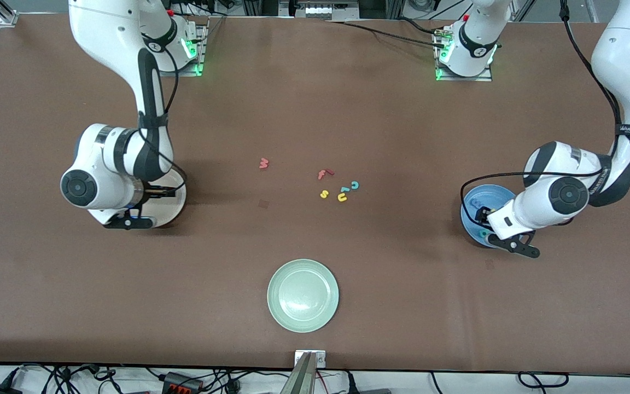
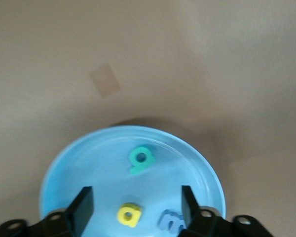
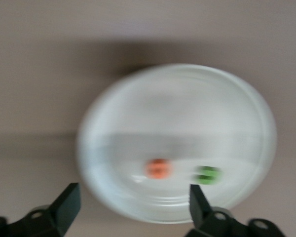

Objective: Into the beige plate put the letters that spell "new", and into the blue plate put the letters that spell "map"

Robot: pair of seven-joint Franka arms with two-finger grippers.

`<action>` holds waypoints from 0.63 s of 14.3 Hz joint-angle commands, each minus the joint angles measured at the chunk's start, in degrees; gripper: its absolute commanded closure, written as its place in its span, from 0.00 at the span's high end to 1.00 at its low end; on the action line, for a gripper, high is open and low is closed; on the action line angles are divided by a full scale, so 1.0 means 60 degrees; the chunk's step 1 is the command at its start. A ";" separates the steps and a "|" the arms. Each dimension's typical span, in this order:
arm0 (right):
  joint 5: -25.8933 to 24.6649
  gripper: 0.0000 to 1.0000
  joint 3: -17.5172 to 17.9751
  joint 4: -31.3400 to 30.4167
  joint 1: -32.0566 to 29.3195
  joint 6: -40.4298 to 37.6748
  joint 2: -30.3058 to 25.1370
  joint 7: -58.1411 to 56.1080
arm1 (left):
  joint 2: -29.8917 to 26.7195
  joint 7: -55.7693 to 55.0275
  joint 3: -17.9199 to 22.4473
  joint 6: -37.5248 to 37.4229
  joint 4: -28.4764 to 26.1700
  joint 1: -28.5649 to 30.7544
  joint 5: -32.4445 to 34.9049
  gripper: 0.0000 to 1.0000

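Observation:
My left gripper [image 2: 135,210] hangs open over the blue plate [image 2: 79,163], holding nothing. In that plate lie a teal p [image 2: 141,159], a yellow a [image 2: 129,214] and a blue m [image 2: 170,220]. My right gripper [image 3: 133,200] is open and empty above the beige plate [image 3: 187,98], where an orange e [image 3: 158,168] and a green n [image 3: 207,175] rest. The pinkish-red w [image 1: 263,163] lies alone on the table's middle. The blue plate [image 1: 476,200] sits at the left arm's end and the beige plate [image 1: 175,205] at the right arm's end, both partly covered by the arms.
A pale green plate [image 1: 303,295] stands near the front camera at mid-table. Loose letters cluster beside the w toward the left arm's end: a red f [image 1: 324,174], a teal c [image 1: 354,185], a yellow s [image 1: 324,193] and a yellow u [image 1: 342,197].

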 commanded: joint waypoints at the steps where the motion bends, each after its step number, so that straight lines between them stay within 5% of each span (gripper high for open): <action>1: 0.1259 1.00 0.0061 -0.0137 0.1034 0.0296 -0.0087 0.0192 | -0.0785 0.0043 -0.0210 -0.1087 0.0597 -0.0060 0.0112 1.00; 6: 0.1951 0.99 0.0163 -0.0254 0.3141 0.1482 0.0292 0.1523 | -0.0845 -0.0001 -0.1118 -0.4250 0.2968 -0.0075 0.0009 1.00; 9: 0.1951 0.99 0.0163 -0.0327 0.4314 0.2069 0.0731 0.3132 | -0.0845 0.0086 -0.1179 -0.5496 0.4170 -0.0104 -0.1157 1.00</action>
